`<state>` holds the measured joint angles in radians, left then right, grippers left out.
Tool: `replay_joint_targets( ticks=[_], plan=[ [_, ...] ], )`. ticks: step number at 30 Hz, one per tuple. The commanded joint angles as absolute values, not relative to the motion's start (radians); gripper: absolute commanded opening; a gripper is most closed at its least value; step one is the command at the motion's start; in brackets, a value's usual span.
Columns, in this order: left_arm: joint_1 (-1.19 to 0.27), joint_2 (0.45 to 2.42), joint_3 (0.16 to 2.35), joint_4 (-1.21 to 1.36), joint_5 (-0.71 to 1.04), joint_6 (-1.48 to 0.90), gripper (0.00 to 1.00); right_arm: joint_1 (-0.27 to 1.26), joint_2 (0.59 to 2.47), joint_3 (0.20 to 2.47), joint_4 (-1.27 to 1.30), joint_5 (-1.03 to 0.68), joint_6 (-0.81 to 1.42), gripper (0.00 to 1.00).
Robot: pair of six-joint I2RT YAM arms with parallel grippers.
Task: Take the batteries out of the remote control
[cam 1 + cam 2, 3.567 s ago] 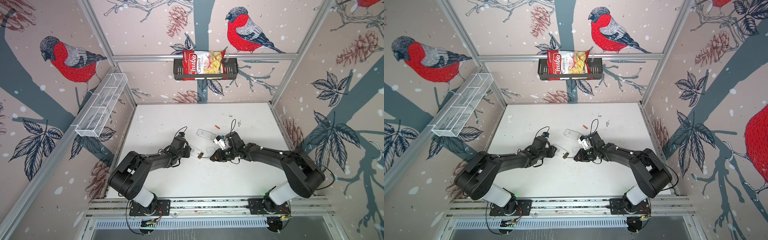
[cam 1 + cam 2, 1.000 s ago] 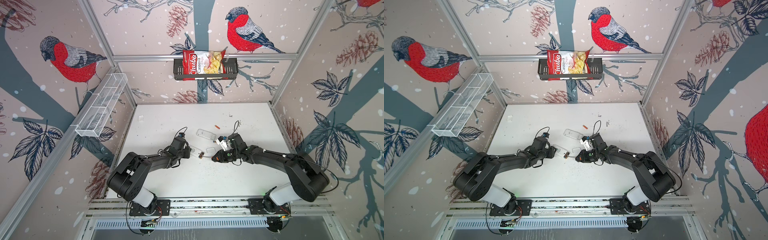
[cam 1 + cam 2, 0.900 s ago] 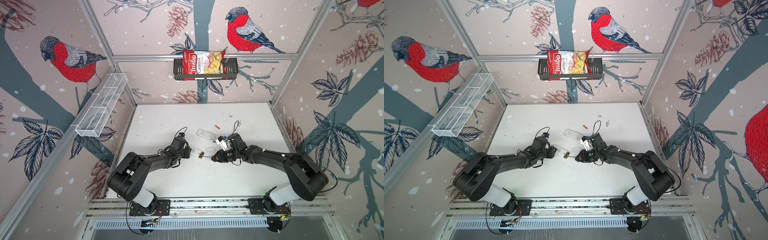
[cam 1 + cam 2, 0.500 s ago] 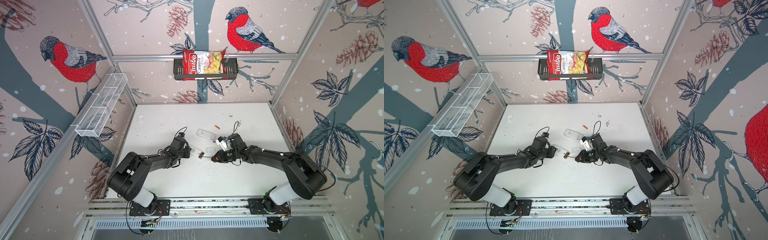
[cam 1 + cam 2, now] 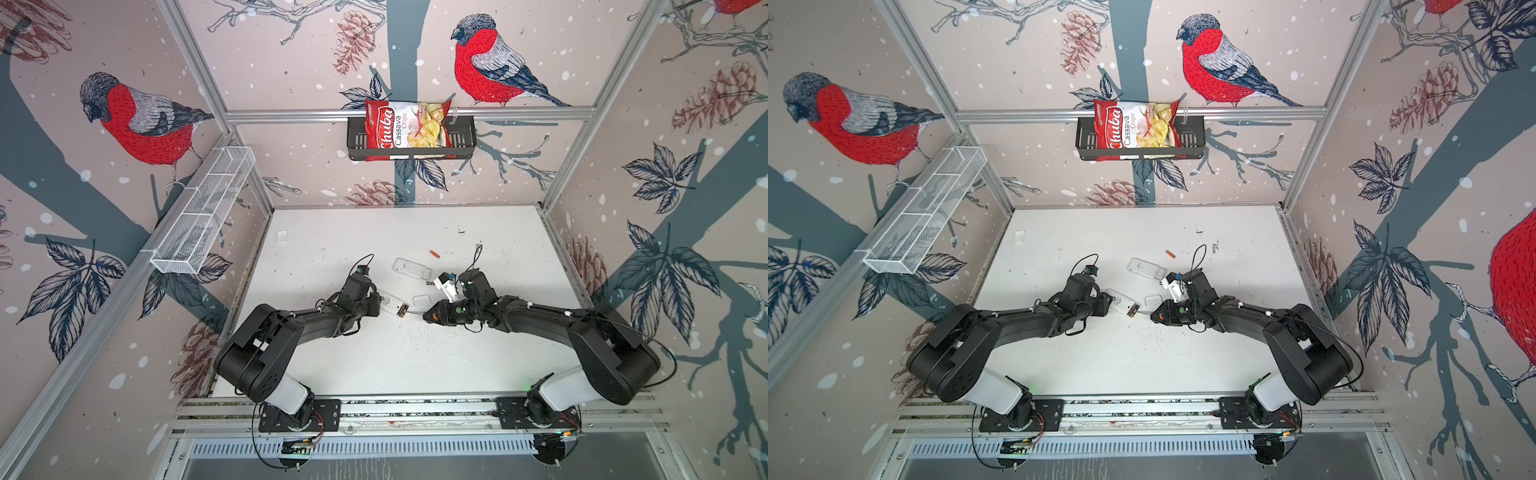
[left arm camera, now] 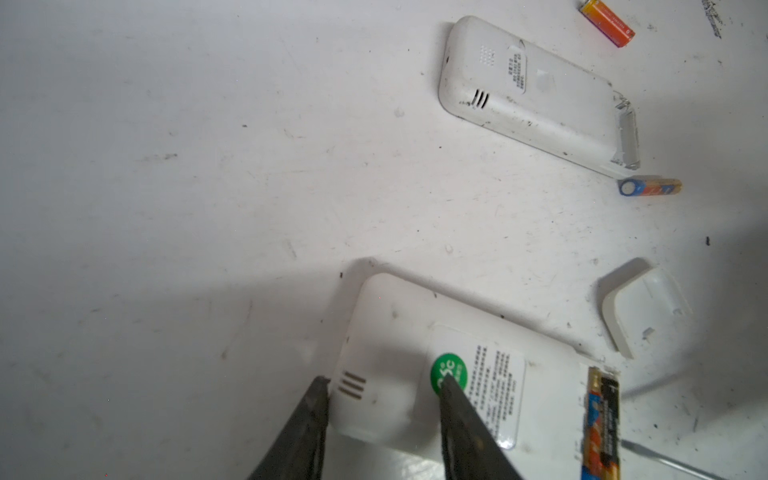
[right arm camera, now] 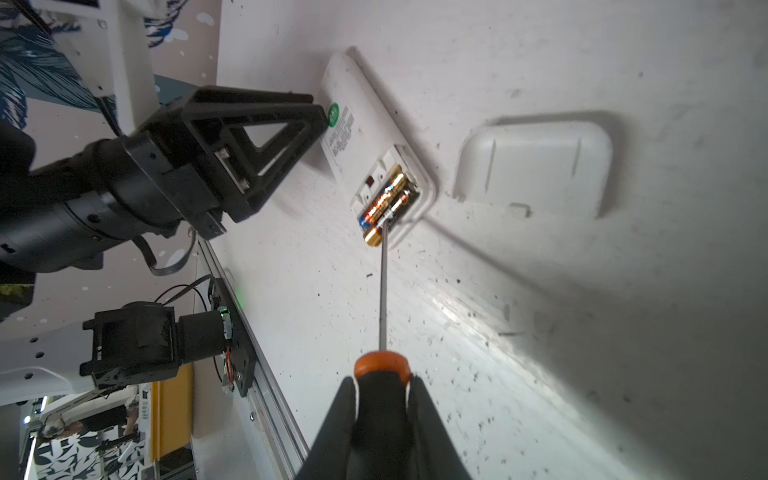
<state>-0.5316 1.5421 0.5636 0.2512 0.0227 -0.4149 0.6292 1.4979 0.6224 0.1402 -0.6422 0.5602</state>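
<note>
One blue-and-orange and one black-and-gold AAA battery [image 7: 384,203] lie side by side in the open compartment at one end of a white rectangular plastic remote control [image 7: 370,108]. The remote lies back up near the middle of the white table [image 5: 374,361]. The gold end of one battery stands out past the compartment edge.

The thin steel shaft of an orange-and-black-handled screwdriver [image 7: 383,291] points into that end, and its tip touches the batteries. The right gripper [image 7: 382,386] is clamped tight on the screwdriver handle.

The left gripper [image 6: 382,382] has its jaws partway apart at the remote's far end. One fingertip rests on the green round sticker on the remote's back. The other stands at the short end edge.

A white plastic compartment cover [image 7: 536,162] lies inside up just beside the open compartment, apart from the remote.

Farther out a second white remote [image 6: 528,95] also lies back up. A blue-and-orange loose battery [image 6: 650,187] lies just beside its open end, and an orange loose battery [image 6: 607,23] lies beyond it on the table.
</note>
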Motion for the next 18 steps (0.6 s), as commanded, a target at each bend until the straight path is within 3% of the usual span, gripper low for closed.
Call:
replay_joint_targets(
  ticks=[1,18],
  plan=[
    [-0.543,1.544,0.557,0.152,0.121,-0.404,0.42,0.629,1.498,0.623,0.225,-0.661,0.58,0.0],
    [-0.542,1.536,0.568,0.135,0.114,-0.396,0.42,0.617,1.452,0.608,0.117,-0.641,0.528,0.0]
  ],
)
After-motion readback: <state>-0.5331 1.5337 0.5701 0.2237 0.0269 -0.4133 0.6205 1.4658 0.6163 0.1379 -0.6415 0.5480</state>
